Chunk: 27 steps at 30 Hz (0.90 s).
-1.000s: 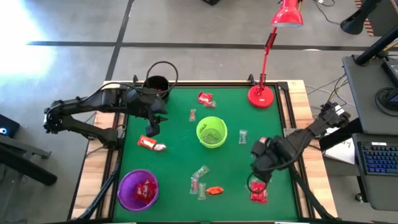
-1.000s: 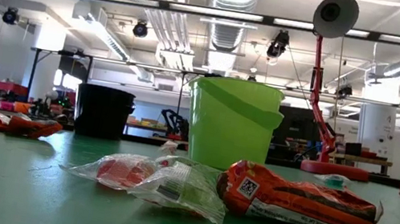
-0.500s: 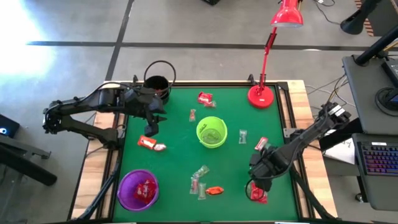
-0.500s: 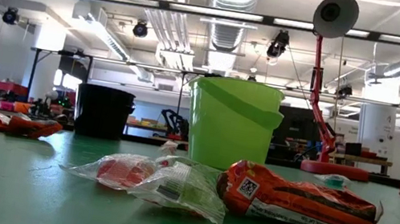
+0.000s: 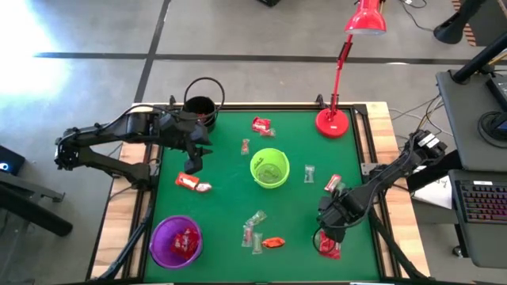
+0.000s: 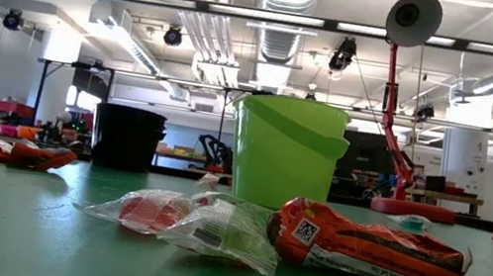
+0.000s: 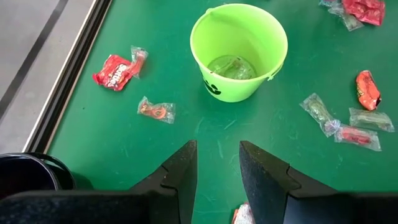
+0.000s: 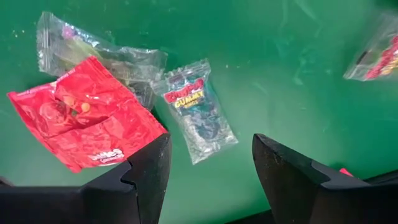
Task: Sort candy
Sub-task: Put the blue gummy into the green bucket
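Observation:
Candy lies scattered on the green table (image 5: 222, 206). My right gripper (image 8: 211, 171) stands open, pointing down at the near right (image 5: 326, 236). Just beyond its fingers lie a clear gummy packet (image 8: 194, 112), a red packet (image 8: 81, 121) and another clear packet (image 8: 93, 50). My left gripper (image 7: 217, 168) hangs open at the far left (image 5: 192, 164), above a red packet (image 5: 190, 184), with nothing between its fingers. A green cup (image 5: 269, 168) stands mid-table with clear candy inside (image 7: 230, 65). A purple cup (image 5: 176, 241) at the near left holds red candy.
A black cup (image 5: 200, 107) stands at the far left corner and a red lamp base (image 5: 333, 123) at the far right. More packets lie near the front middle (image 5: 261, 233), beside the green cup (image 5: 309, 174) and behind it (image 5: 261, 125).
My right gripper has come down and a little toward the table's near edge, over the red and clear packets at the near right, tipping steeper downward. It stays open. My left arm and the candy have kept still.

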{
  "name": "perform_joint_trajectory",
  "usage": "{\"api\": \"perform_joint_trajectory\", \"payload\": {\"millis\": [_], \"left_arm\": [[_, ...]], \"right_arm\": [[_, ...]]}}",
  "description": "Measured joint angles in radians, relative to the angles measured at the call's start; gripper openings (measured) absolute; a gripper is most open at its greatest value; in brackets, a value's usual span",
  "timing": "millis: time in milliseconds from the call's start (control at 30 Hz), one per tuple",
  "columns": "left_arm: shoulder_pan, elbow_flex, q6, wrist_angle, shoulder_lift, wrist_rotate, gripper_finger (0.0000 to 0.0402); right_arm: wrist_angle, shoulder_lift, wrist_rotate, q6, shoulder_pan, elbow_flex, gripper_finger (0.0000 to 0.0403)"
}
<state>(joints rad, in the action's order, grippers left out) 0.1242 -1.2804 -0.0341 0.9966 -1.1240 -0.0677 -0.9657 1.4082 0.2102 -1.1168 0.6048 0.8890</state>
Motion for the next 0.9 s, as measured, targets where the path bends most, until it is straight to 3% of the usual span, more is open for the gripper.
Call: {"api": "perform_joint_trajectory", "payload": {"millis": [900], "left_arm": [[0.0, 0.0, -0.002, 0.0, 0.0, 0.0, 0.0103]], "right_arm": [[0.147, 0.002, 0.027, -0.01, 0.0, -0.131, 0.0217]]}}
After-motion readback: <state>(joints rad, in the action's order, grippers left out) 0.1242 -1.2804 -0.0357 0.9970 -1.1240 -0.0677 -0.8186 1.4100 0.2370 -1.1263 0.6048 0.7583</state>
